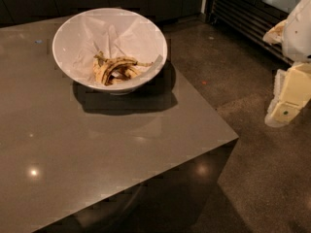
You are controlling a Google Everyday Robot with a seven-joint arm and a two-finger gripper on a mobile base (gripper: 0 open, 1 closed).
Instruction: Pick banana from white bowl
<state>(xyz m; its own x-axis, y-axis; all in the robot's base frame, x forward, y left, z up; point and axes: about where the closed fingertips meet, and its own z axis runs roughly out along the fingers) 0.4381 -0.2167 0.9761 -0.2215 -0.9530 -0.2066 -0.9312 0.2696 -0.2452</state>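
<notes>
Current state. The white bowl (65,35) stands on the grey tabletop (97,149), toward its far side and back from the near edge. The banana (115,70) lies inside the bowl, low against the near wall, on crumpled white paper (99,33) that lines the inside. It is dull yellow with dark streaks and strongly curved. We read its long axis as running roughly left to right across the bowl, with the ends curling toward each other.

Pincer position. The pincer (285,106) sits at the right edge of the view, out over the floor (243,86) and clear of the tabletop. It is well apart from the bowl and touches nothing. The pincer is fully apart – it carries no object that we can see.

Governing relation. From the pincer, the banana lies to the left and farther away, beyond the right-hand corner of the tabletop and over the bowl's right rim. Only the right arm is in view.

Assessment. We judge that the approach has not begun. The coming move calls for a long travel leftward, then a descent from above into the bowl – with the closing direction set across the banana's long axis, not along it.
</notes>
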